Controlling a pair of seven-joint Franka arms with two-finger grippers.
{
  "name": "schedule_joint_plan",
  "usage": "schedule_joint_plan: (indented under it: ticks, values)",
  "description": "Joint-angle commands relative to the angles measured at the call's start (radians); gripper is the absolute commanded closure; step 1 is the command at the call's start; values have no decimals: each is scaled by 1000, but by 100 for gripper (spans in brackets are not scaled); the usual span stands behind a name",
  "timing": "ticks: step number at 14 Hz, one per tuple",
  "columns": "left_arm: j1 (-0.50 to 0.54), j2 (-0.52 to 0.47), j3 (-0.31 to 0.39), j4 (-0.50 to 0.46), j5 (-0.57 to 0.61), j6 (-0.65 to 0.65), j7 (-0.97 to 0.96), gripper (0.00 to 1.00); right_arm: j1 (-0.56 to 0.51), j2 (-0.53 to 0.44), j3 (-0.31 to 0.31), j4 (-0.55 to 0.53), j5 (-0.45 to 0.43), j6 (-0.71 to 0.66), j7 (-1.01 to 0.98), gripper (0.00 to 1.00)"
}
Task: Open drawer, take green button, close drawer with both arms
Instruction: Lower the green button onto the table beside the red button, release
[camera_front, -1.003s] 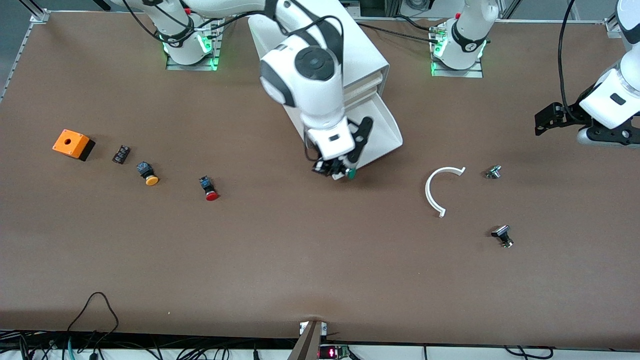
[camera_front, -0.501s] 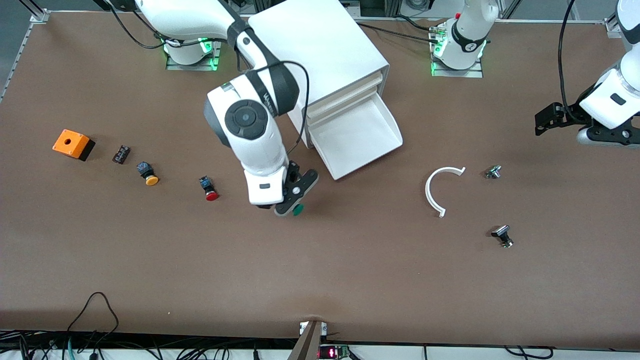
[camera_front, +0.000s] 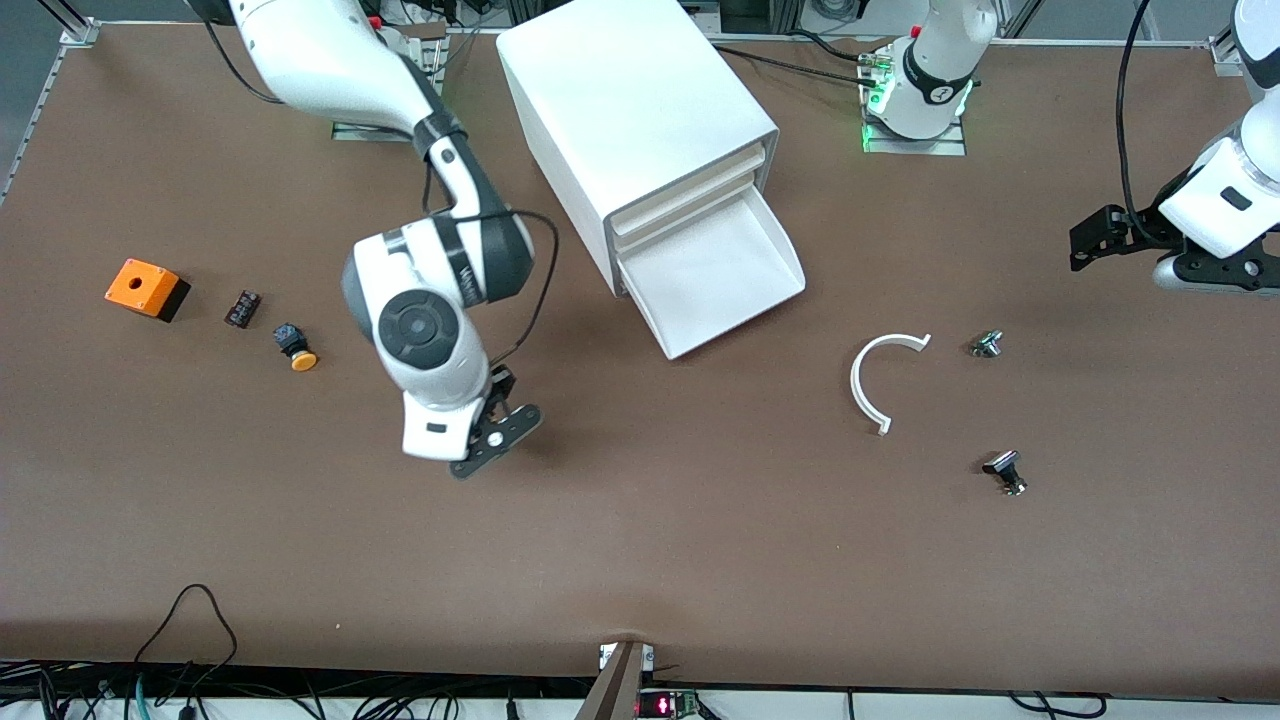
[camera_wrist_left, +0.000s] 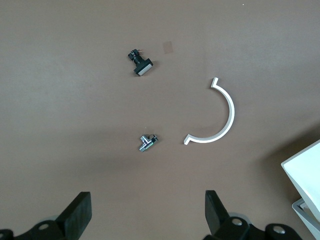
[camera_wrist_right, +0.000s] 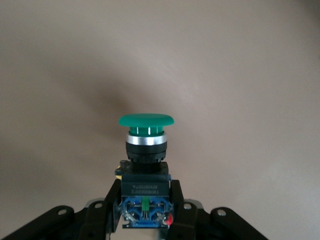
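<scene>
The lowest drawer (camera_front: 730, 275) of the white cabinet (camera_front: 640, 100) stands pulled open, and its tray shows nothing inside. My right gripper (camera_front: 485, 445) is shut on the green-capped button (camera_wrist_right: 146, 150), gripping its black-and-blue body with the cap pointing away from the hand. It hangs over bare table, away from the cabinet toward the right arm's end. The button is hidden under the hand in the front view. My left gripper (camera_front: 1095, 240) is open and empty, waiting in the air over the left arm's end of the table. Its fingers (camera_wrist_left: 77, 215) are wide apart.
An orange box (camera_front: 147, 288), a small black part (camera_front: 242, 308) and an orange-capped button (camera_front: 296, 350) lie at the right arm's end. A white curved piece (camera_front: 880, 380) and two small metal parts (camera_front: 987, 345) (camera_front: 1005, 472) lie toward the left arm's end. The right arm hides the red-capped button.
My right gripper has carried the green button from the open drawer's front edge out over the table, toward the right arm's end, and now covers the red button. The left arm has not moved.
</scene>
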Motion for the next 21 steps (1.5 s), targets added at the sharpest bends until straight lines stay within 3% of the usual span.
schedule_joint_plan:
  ticks: [1,12,15,16,17,18,21]
  values:
    - [-2,3,4,15,10,-18,9,0,-42,2,7,-43,3,13,-74,78]
    - [-2,5,4,15,10,-18,10,0,-207,-1,4,-305,19,359,-664,78]
    - [-4,10,4,15,9,-9,6,0,-217,-4,4,-383,19,460,-717,75]
    - [-10,14,2,15,6,-7,-6,0,-220,0,4,-402,20,505,-717,66]
    - [-13,25,2,12,-11,7,-12,0,-224,0,5,-412,23,537,-715,42]
    - [-15,36,2,2,-20,36,-25,0,-222,-1,8,-413,37,537,-712,0]
    - [-47,88,-15,-39,-40,144,-135,0,-219,-64,16,-406,112,490,-707,0]
